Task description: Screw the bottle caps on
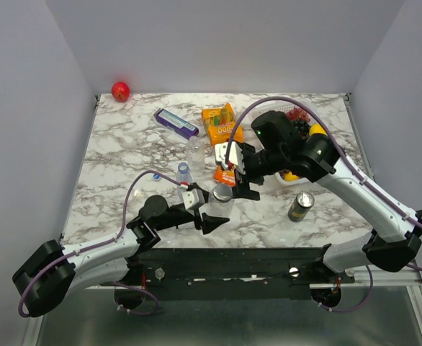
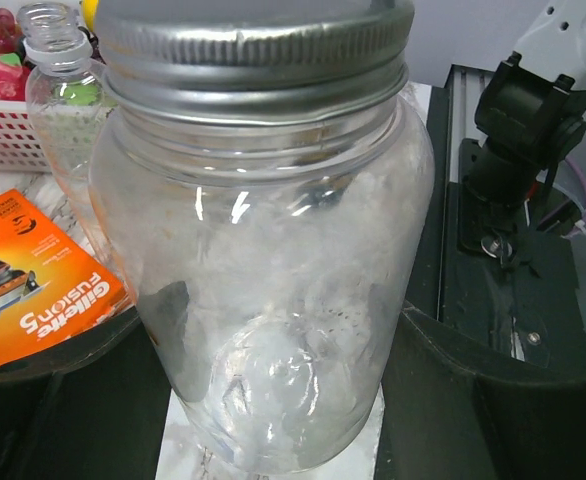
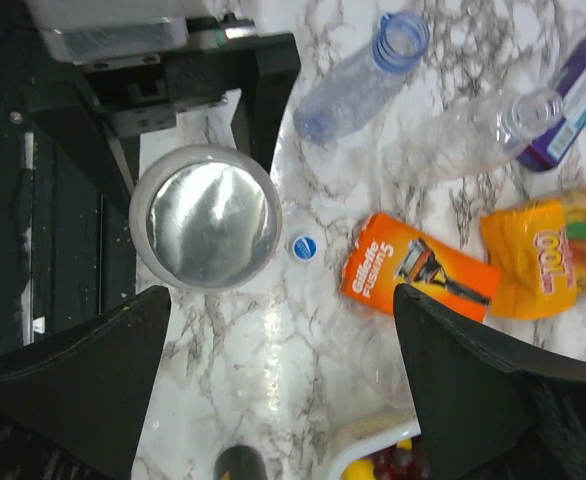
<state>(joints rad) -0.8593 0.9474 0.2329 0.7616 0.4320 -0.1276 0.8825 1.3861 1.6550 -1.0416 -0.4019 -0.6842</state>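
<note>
A small blue bottle cap [image 3: 303,246] lies on the marble between the jar and the razor box. One clear bottle with a blue neck ring [image 3: 358,80] [image 1: 184,173] and another clear bottle [image 3: 473,140] [image 1: 195,148] are uncapped further back. A third uncapped bottle [image 2: 58,110] stands beside a wide clear jar [image 2: 263,280] with a silver lid [image 3: 205,215]. My left gripper [image 1: 209,209] is shut on that jar's lower body. My right gripper [image 3: 281,300] [image 1: 243,179] hovers open over bare marble just right of the jar, holding nothing.
An orange razor box [image 3: 418,272], an orange snack pack [image 3: 553,250] and a purple box [image 3: 583,90] lie behind. A dark can [image 1: 301,205] stands at the right, near a white fruit basket [image 1: 292,180]. A red ball [image 1: 120,91] sits at the far left corner.
</note>
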